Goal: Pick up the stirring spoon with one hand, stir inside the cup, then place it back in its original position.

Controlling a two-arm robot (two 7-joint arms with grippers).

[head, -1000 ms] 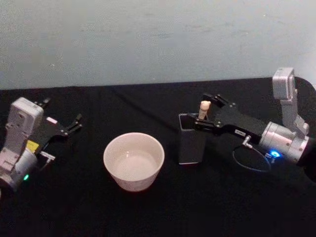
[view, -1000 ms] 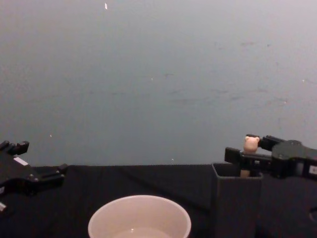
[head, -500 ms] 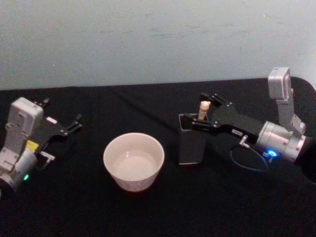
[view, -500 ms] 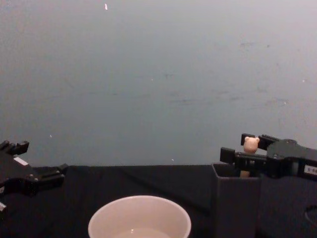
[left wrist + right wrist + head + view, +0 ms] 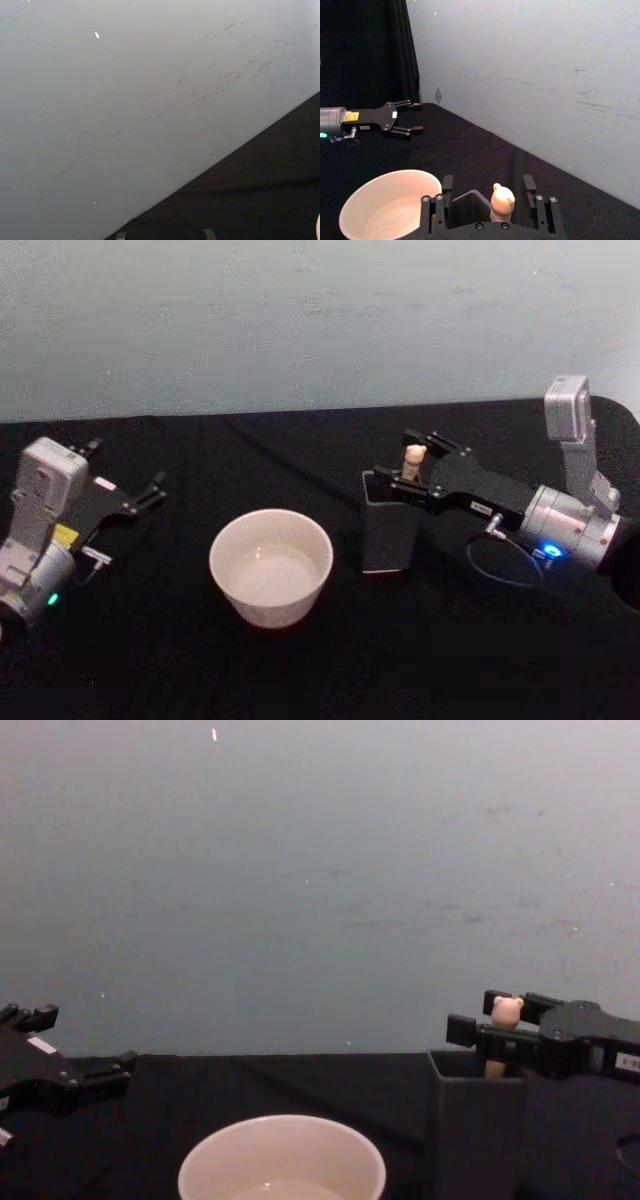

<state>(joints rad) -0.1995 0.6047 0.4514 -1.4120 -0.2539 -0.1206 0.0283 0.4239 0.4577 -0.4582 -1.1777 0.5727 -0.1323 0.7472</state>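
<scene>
The stirring spoon (image 5: 414, 460) stands upright in a dark grey square holder (image 5: 385, 535), with only its bear head (image 5: 506, 1012) and a bit of beige handle showing above the rim. My right gripper (image 5: 402, 462) reaches in from the right at bear-head height. It is open, with a finger on each side of the bear head (image 5: 502, 201) and a gap on both sides. The cream-white cup (image 5: 265, 610) sits just left of the holder and holds clear liquid. My left gripper (image 5: 128, 465) rests open at the far left.
A black cloth (image 5: 300, 670) covers the table, with a pale wall behind it. A thin cable loop (image 5: 505, 565) hangs under the right wrist. The holder (image 5: 475, 1130) stands close to the cup (image 5: 200, 1180), with a narrow gap between them.
My right gripper has shifted slightly around the bear head, staying at its height. The spoon stays in the holder. The left arm has not moved.
</scene>
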